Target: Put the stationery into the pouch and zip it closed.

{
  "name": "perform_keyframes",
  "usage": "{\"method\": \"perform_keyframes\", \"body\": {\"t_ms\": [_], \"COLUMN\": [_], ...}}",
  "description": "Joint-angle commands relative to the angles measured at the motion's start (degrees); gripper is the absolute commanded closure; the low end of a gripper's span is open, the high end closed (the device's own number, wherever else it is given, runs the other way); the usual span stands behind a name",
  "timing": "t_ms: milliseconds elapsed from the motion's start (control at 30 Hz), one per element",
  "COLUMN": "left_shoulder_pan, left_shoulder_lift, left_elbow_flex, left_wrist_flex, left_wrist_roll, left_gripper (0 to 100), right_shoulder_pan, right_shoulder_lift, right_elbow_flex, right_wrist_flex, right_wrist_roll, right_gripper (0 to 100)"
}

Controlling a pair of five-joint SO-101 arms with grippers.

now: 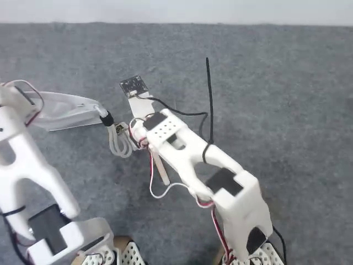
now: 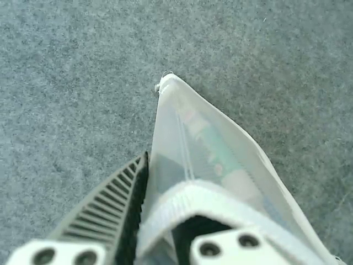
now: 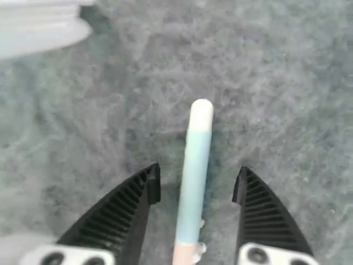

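The right tool (image 3: 198, 170) is standing partly open just above the grey worktop (image 3: 287, 83), its jaws straddling a pen (image 3: 199, 118) with a white cap and pale blue barrel, and touching nothing yet. The pen is lying about midway between the jaws. A close from here is likely risking a pinch near one end that leaves it tipping in the grip. The left tool (image 2: 160, 215) is clamping narrowly on the banded rim of the translucent pouch (image 2: 242, 165) and holding it off the worktop, with a green-and-white item (image 2: 212, 146) lying inside. Hanging from that single pinch, the soft pouch is probably sagging. How far its mouth is gaping cannot be told, so the pen may be catching on the rim on entry.
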Motion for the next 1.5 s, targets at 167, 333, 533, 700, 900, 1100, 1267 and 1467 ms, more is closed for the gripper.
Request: {"method": "perform_keyframes", "body": {"t_ms": [167,333,533,700,900,1100,1267,1467], "left_shoulder_pan": [-0.3,-0.3,-0.3,-0.3,-0.3,-0.3,-0.2,1.8], "left_shoulder_lift": [-0.8,-0.8,-0.8,-0.8,-0.7,-0.4,-0.4,-0.7], "left_elbow_flex": [-1.6,-1.6,-1.5,-1.5,-1.5,-1.5,-1.5,-1.5], "left_wrist_flex": [-1.5,-1.5,-1.4,-1.4,-1.4,-1.4,-1.4,-1.2], "left_wrist_roll": [-0.2,-0.2,-0.3,-0.3,-0.4,-0.4,-0.2,0.1], "left_gripper": [99,99,99,99,99,99,99,99], "right_shoulder_pan": [1.3,1.3,1.3,1.3,2.2,1.9,2.3,5.1], "right_shoulder_lift": [5.1,7.7,10.2,10.4,9.6,3.4,-0.7,-10.7], "right_elbow_flex": [-13.3,-16.8,-19.5,-19.4,-19.5,-19.3,-19.3,-19.3], "right_wrist_flex": [10.0,13.5,16.0,16.2,16.3,22.8,27.6,31.4], "right_wrist_roll": [-0.4,-0.4,-0.4,1.4,2.1,2.0,2.0,1.9], "right_gripper": [79.0,79.0,85.6,99.3,99.2,99.2,99.2,99.2]}}
